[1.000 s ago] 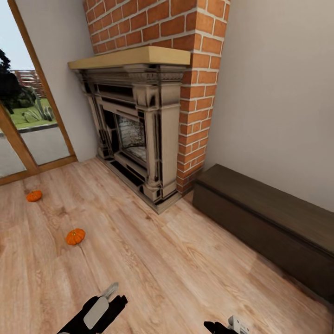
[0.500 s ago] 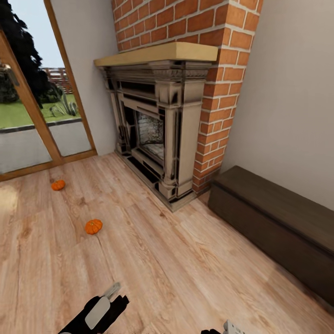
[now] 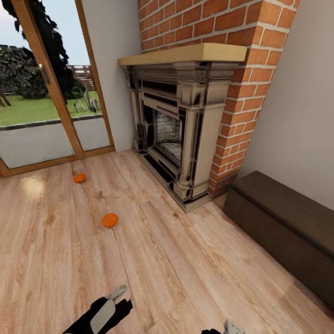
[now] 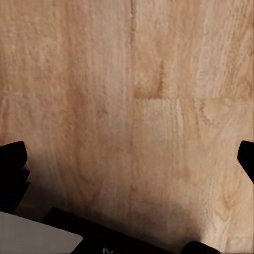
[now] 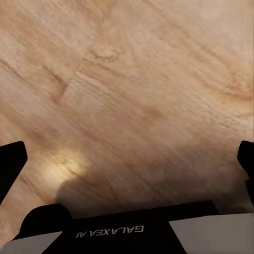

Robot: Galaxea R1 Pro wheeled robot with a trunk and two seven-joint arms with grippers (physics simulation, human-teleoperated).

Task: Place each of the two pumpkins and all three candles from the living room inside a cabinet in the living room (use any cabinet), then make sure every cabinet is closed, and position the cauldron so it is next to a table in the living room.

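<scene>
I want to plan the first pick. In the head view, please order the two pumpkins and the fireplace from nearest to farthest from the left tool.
1. Nearer pumpkin: on the floor, ahead of the left tool.
2. Farther pumpkin: on the floor near the glass door.
3. Fireplace: against the brick wall, ahead to the right.

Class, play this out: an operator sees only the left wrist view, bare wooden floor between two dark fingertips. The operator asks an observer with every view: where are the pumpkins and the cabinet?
Observer: Two pumpkins lie on the floor ahead-left; the nearer pumpkin sits apart from the farther pumpkin, which is near the glass door.
Operator: And the cabinet?
Observer: The cabinet stands against the right wall, beside the brick fireplace, fronts closed.
Operator: Is my right gripper holding anything?
Observer: The right gripper is open over bare floor.
</scene>
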